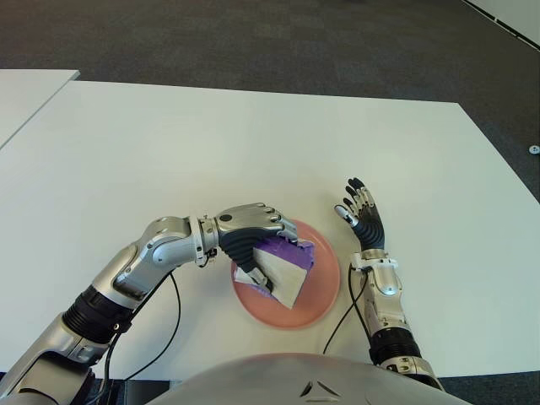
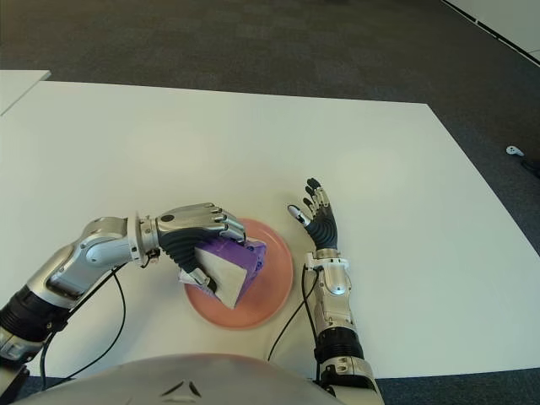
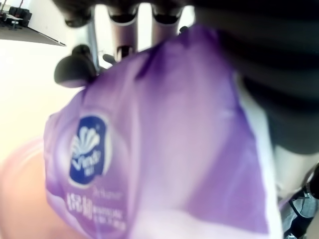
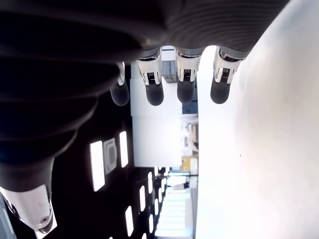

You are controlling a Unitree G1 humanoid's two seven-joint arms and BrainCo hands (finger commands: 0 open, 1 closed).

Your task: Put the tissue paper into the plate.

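A purple and white tissue pack [image 1: 285,268] sits in my left hand [image 1: 251,235], whose fingers curl over its top. The pack hangs low over the pink plate [image 1: 325,295] near the table's front edge; I cannot tell whether it touches the plate. Up close in the left wrist view the purple wrapper [image 3: 149,149] with a blue logo fills the picture, under dark fingers [image 3: 124,12]. My right hand [image 1: 361,213] shows just right of the plate, fingers straight and spread, holding nothing; the right wrist view shows its fingertips [image 4: 184,92] extended.
The white table [image 1: 253,143] stretches wide behind the plate. A second white table [image 1: 25,93] stands at the far left. Dark carpet [image 1: 253,42] lies beyond. Black cables [image 1: 173,329] run along the front edge by both arms.
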